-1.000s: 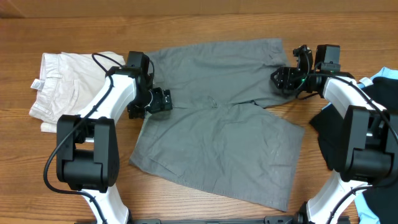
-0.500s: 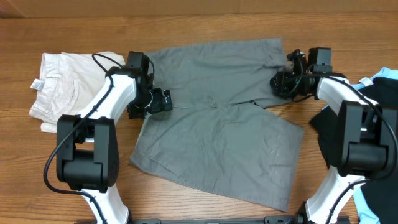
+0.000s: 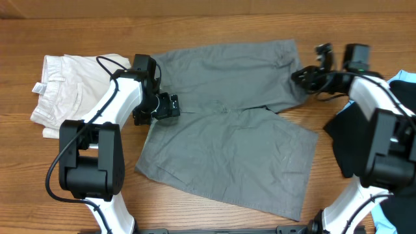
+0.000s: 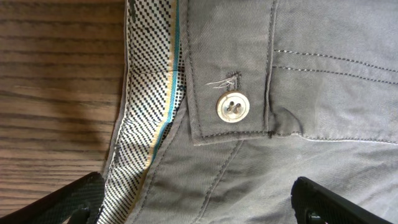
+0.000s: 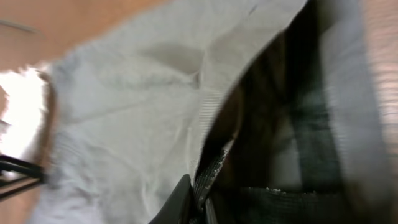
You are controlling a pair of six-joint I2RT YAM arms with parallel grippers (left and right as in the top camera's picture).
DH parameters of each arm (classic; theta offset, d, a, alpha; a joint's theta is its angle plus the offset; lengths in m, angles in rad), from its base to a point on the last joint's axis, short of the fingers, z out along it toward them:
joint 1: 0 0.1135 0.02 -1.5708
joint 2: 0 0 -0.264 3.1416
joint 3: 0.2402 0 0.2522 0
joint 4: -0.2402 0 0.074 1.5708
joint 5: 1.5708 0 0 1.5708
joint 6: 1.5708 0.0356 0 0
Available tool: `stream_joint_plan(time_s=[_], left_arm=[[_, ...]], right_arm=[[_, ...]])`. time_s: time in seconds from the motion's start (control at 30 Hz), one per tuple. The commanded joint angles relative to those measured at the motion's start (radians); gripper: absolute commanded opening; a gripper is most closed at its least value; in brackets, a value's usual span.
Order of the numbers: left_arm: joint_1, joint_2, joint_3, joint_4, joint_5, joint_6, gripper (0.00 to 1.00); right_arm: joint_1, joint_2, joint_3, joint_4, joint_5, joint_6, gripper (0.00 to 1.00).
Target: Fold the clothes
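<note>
L gripper (image 3: 170,106) sits spread open over grey shorts (image 3: 227,143) at waistband (image 4: 149,93) edge, nr button (image 4: 233,107). R gripper (image 3: 304,75) at far leg hem, too blurred to tell grip. Shorts flat mid-table (image 3: 214,218); bare wood in front, cream shorts (image 3: 65,91) left, black garment (image 3: 335,127) right

overhead faces straight down; wrist views sit close on the grey shorts (image 3: 227,149), left at 9 o'clock, right at 2 o'clock.
</note>
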Motion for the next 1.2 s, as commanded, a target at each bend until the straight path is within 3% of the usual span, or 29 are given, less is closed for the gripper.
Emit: stream_joint_plan(time_s=[0.0, 0.3, 0.33, 0.4, 0.43, 0.53, 0.67, 0.77, 0.97, 1.17], left_arm=[[-0.004, 0.012, 0.014, 0.005, 0.013, 0.022, 0.98], [-0.004, 0.012, 0.014, 0.01, 0.013, 0.022, 0.99], [-0.004, 0.012, 0.014, 0.009, 0.013, 0.022, 0.99], [-0.004, 0.012, 0.014, 0.008, 0.013, 0.022, 0.99], [-0.004, 0.012, 0.014, 0.008, 0.013, 0.022, 0.99], [-0.004, 0.012, 0.014, 0.009, 0.012, 0.023, 0.99], [-0.004, 0.012, 0.014, 0.02, 0.013, 0.022, 0.99], [-0.004, 0.012, 0.014, 0.024, 0.013, 0.022, 1.0], [-0.004, 0.012, 0.014, 0.018, 0.012, 0.022, 0.99], [-0.004, 0.012, 0.014, 0.019, 0.013, 0.022, 1.0]], right_arm=[[-0.053, -0.063, 0.033, -0.01, -0.11, -0.012, 0.04], [-0.085, -0.063, 0.033, -0.113, -0.136, -0.164, 0.06], [-0.085, -0.063, 0.033, -0.113, -0.113, -0.164, 0.18], [-0.085, -0.063, 0.033, -0.114, -0.02, -0.151, 0.59], [-0.085, -0.063, 0.033, -0.114, 0.033, -0.13, 0.68], [-0.085, -0.063, 0.033, -0.134, 0.147, -0.112, 0.77], [-0.061, -0.063, 0.025, -0.138, 0.185, -0.209, 0.78], [-0.02, -0.06, 0.007, -0.144, 0.357, -0.268, 0.79], [0.041, -0.06, -0.006, -0.226, 0.46, -0.258, 0.78], [0.064, -0.059, -0.008, -0.243, 0.692, -0.101, 0.79]])
